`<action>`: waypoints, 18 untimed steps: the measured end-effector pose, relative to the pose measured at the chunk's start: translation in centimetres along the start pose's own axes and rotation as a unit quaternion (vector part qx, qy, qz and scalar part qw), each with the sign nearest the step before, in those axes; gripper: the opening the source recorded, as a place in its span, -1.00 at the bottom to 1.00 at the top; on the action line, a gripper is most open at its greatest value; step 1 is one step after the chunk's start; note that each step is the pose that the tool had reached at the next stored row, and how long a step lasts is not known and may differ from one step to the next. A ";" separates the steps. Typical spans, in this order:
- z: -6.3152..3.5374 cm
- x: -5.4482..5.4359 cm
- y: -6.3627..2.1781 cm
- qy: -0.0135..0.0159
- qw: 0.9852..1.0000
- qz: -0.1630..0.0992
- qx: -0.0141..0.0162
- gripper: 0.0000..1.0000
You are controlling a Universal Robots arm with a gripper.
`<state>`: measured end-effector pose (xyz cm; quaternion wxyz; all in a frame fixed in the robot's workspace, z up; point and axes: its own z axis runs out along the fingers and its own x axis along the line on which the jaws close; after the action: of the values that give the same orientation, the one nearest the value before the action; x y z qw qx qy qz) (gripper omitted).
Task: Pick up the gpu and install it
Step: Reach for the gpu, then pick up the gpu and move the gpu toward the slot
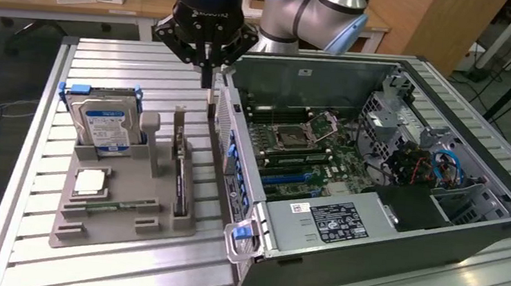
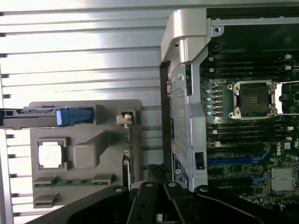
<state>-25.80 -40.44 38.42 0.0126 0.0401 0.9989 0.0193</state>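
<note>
GPU (image 1: 181,171) stood on its long edge in a slot of the grey holder (image 1: 137,231), its silver end bracket rising at the far end and the dark card body running toward the near end. The holder lay on the slatted table (image 1: 106,54) just beside the open computer case (image 1: 364,281), on the exterior view's left of it. The holder also carried a hard drive (image 1: 99,126) with a blue-and-white label, a processor chip (image 1: 91,183) and a memory stick (image 1: 116,206).

Step in hand: the approach to the pick. The card had not yet been grasped, and the blue expansion slots (image 1: 285,180) on the motherboard (image 1: 315,152) stood vacant.

The pincer (image 1: 208,76) was fully closed, fingers pressed together and pointing straight down, with nothing between them. It hung above the narrow gap between holder and case wall, near the bracket end of the card but higher than it. In the exterior view it sat slightly to the right of the bracket and clear of contact.

Judged requirement of the pick: the fingers would have to part, shift sideways over the card's upper edge so as to straddle the thin board, and descend squarely. A skewed descent risked striking the bracket or the case wall close by.
</note>
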 end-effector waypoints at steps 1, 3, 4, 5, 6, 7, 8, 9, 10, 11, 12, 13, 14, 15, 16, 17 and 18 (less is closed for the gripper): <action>0.00 0.2 -0.02 0.000 1.000 0.000 0.000 -0.79; 0.01 0.7 -0.06 0.000 1.000 0.000 0.000 -0.79; 0.00 1.0 -0.08 0.000 1.000 0.000 0.000 -0.79; 0.01 1.2 -0.10 0.000 1.000 0.000 0.000 -0.79; 0.01 1.5 -0.12 0.000 1.000 0.000 0.000 -0.79; 0.01 1.8 -0.15 0.000 1.000 0.000 0.000 -0.79; 0.01 2.0 -0.17 0.000 1.000 0.000 0.000 -0.79; 0.01 2.3 -0.19 0.000 1.000 0.000 0.000 -0.79; 0.01 2.6 -0.21 0.000 1.000 0.000 0.000 -0.79; 0.02 2.9 -0.23 0.000 1.000 0.000 0.000 -0.79; 0.02 3.1 -0.25 0.000 1.000 0.000 0.000 -0.79; 0.02 3.1 -0.25 0.000 1.000 0.000 0.000 -0.79; 0.02 3.1 -0.25 0.000 1.000 0.000 0.000 -0.79; 0.02 3.1 -0.25 0.000 1.000 0.000 0.000 -0.79; 0.01 3.1 -0.25 0.000 1.000 0.000 0.000 -0.79; 0.02 3.1 -0.25 0.000 1.000 0.000 0.000 -0.79; 0.01 3.1 -0.25 0.000 1.000 0.000 0.000 -0.79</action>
<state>-28.88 -40.44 38.32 0.0126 0.0401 0.9989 0.0193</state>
